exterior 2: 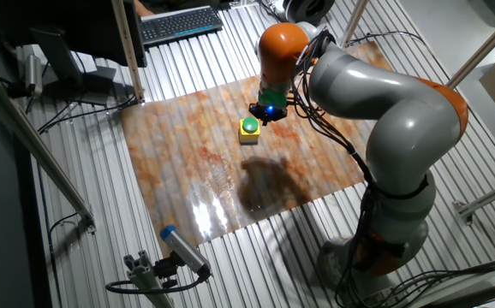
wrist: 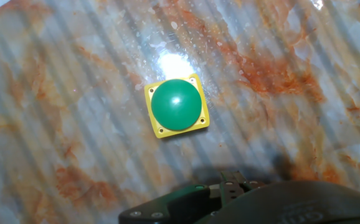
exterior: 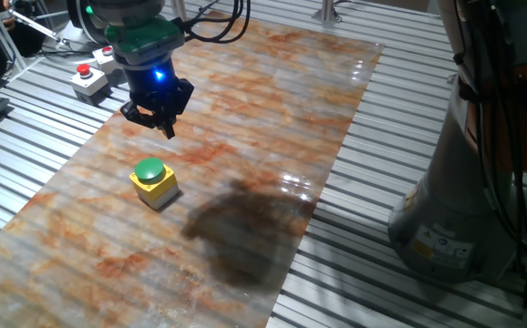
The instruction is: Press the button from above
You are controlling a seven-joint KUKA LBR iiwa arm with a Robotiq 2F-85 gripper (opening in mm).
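Note:
The button (exterior: 149, 170) is a round green dome on a small yellow square box (exterior: 160, 191), standing on the marbled orange board (exterior: 263, 100). It also shows in the other fixed view (exterior 2: 249, 127) and near the middle of the hand view (wrist: 177, 104). My gripper (exterior: 161, 126) hangs above the board, higher than the button and a little behind it, apart from it. In the hand view the fingertips (wrist: 231, 180) show at the bottom edge, pressed together with nothing between them. In the other fixed view the gripper (exterior 2: 269, 114) is just beside the button.
A grey box with a red button (exterior: 88, 80) stands off the board's far left corner. The arm's base (exterior: 455, 210) rises at the right. A keyboard (exterior 2: 179, 24) lies beyond the board. A blue-tipped cylinder is clamped to a metal post above the slatted table.

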